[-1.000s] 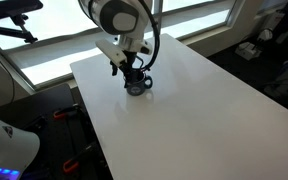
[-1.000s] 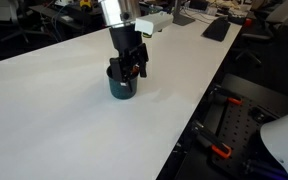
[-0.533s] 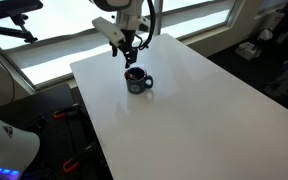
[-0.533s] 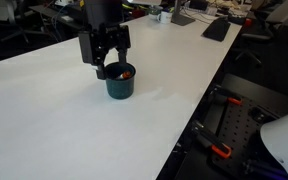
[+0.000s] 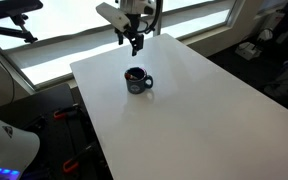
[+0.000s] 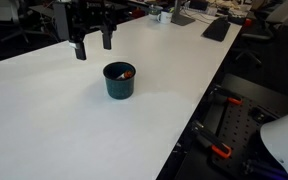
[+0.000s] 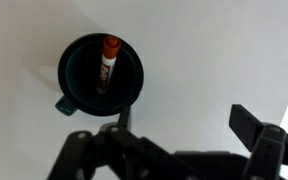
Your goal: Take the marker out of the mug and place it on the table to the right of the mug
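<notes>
Robotiq gripper [image 6: 94, 45] hangs in the air w/ jaws spread wide and nothing between them. Two dark fingers [image 6: 81, 48] point down, well above the large plain white tabletop, i.e. the table [image 6: 44, 120]. In both exterior views it sits up and off to one side of the small dark navy mug [image 6: 119, 82], not touching it. It is also visible high over the far part of the table [image 5: 184, 110] in an exterior view, gripper [image 5: 135, 42] apart from the mug [image 5: 136, 80].

Short thin red-orange marker [image 6: 127, 72] is inside the mug, leaning vs. the inner wall. Only a bit of colour shows at the rim in that exterior view.

Wrist view looks straight down. The mug [image 7: 99, 75] is left of centre and upright on the table [image 7: 214, 50], w/ its handle toward the lower left. The marker [image 7: 107, 62] lies slanted within, red-orange end near the rim at the top of the view. Gripper [image 7: 184, 125] comes in from the bottom edge w/ fingers [image 7: 249, 120] far apart and nothing in the gap.

Mug's handle side in an exterior view faces right in the picture.
</notes>
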You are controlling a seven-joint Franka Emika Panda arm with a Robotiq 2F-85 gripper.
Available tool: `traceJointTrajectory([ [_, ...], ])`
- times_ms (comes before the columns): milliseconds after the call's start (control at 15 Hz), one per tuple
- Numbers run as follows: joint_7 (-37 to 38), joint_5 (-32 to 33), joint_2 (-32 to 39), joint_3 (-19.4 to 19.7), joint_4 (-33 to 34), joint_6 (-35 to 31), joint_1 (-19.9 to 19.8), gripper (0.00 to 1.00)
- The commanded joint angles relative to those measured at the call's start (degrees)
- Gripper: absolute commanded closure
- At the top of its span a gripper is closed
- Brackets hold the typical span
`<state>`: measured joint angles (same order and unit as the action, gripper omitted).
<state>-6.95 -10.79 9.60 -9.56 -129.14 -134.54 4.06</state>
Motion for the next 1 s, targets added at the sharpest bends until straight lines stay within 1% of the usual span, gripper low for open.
traceJointTrajectory([
  [0,2.86,0.73,0.37,1.26,0.33,-0.32,0.69,0.0],
  [467,4.51,1.49,2.07,3.05,-0.2,-0.46,0.27,0.0],
  [933,5.09,2.65,3.42,3.92,0.08,0.22,0.38,0.0],
])
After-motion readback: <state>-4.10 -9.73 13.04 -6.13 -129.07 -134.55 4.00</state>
